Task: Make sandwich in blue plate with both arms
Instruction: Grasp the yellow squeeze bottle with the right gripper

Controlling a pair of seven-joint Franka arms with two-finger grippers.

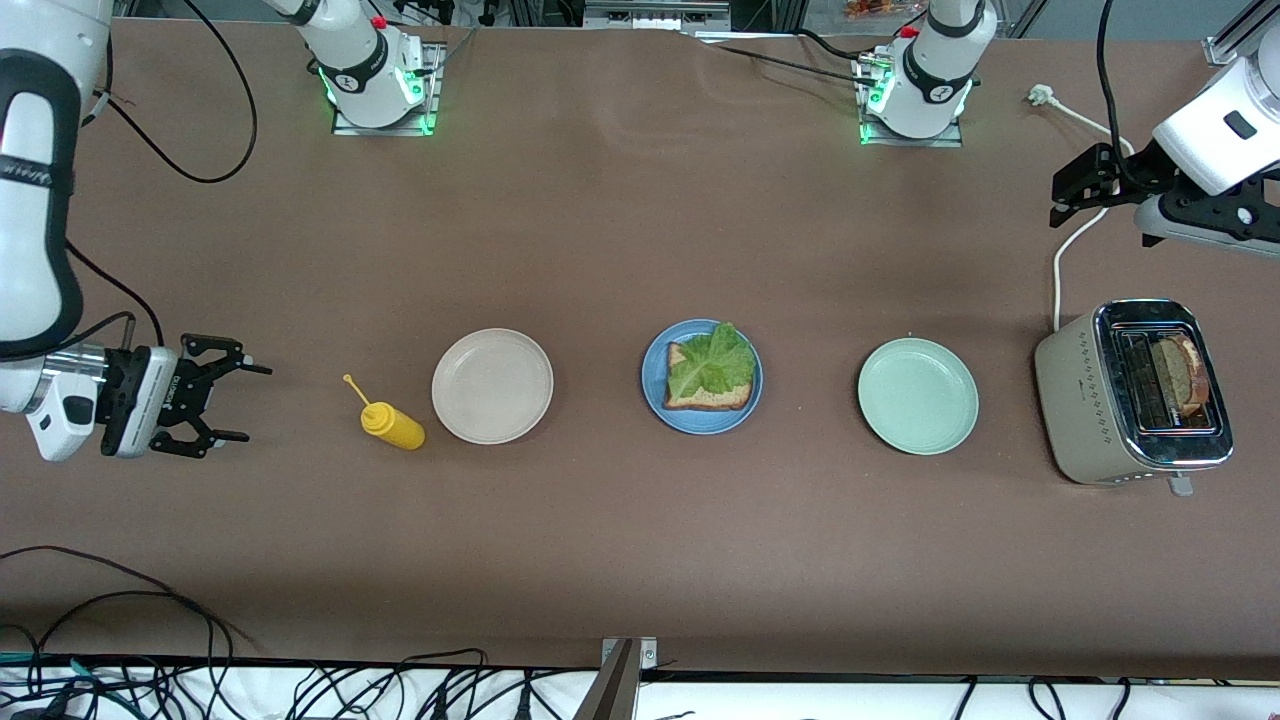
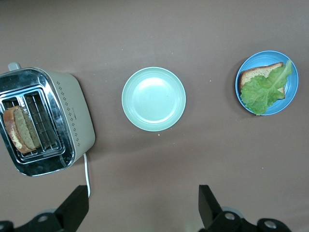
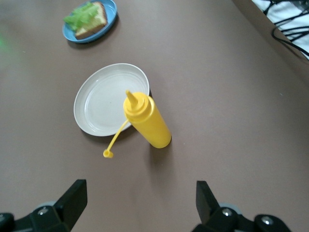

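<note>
Front view: both tools released, left tool (image 1: 1062,192) above the toaster (image 1: 1132,392), right tool (image 1: 245,403) beside the mustard bottle (image 1: 392,425).

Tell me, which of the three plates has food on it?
The blue plate, the middle one of the row, holds a bread slice topped with lettuce. The white plate and green plate beside it hold nothing.

Both arms up off table, left pincer (image 1: 1068,195) fingers spread wide, right pincer (image 1: 238,402) likewise, nothing held
</note>
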